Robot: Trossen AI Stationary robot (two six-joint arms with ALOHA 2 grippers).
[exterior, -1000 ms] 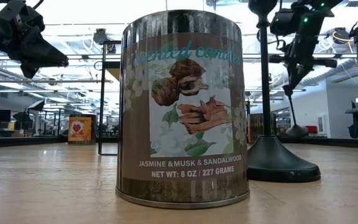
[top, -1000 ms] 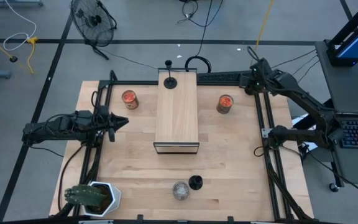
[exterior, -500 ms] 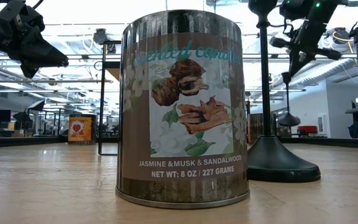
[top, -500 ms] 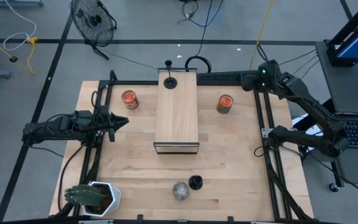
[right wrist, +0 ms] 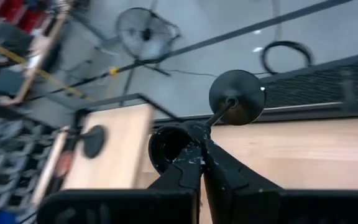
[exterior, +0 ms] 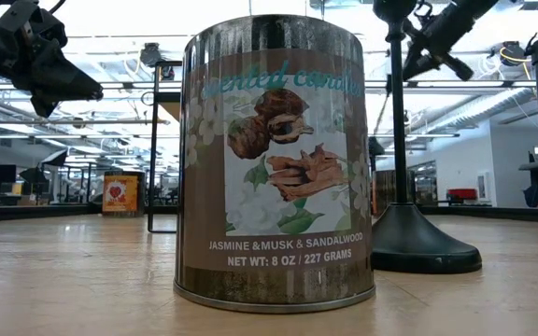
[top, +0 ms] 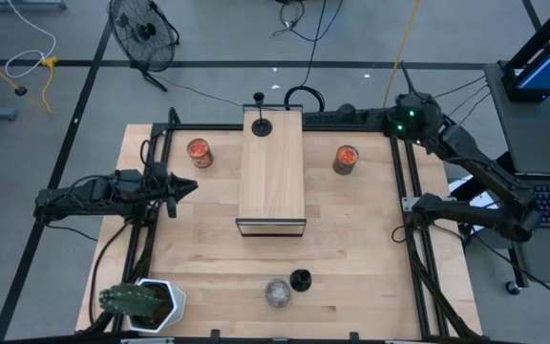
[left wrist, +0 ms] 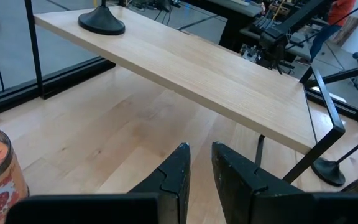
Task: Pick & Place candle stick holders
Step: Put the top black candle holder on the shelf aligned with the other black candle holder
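At the desk (top: pixel 351 248), L to R: the left gripper (top: pixel 173 191) hangs idle by the desk's left edge, fingers a slit apart w/ nothing between them. Mid-desk, one candle stick holder (top: pixel 261 125) stands upright at the far end of the wooden riser (top: pixel 272 172). A second holder (top: pixel 300 280) sits on the desk near the front edge, just beside a silver tin (top: pixel 277 292). At far right, the right gripper (right wrist: pixel 197 134) is clamped on the stem of the third holder (right wrist: pixel 237 96), which is raised off the desk and tilted, base disc pointing away from the arm.

Judgement: the carry to the riser is in hand. To do it well, the arm should level the holder so the base meets the wood flat, land it apart from the one already there, and let go only once it is seated.

Hard to make out: from overhead the held holder barely reads against the dark arm, so its height is unclear. At desk level a big candle tin (exterior: pixel 274 159) blocks most of the middle, incl. the riser.
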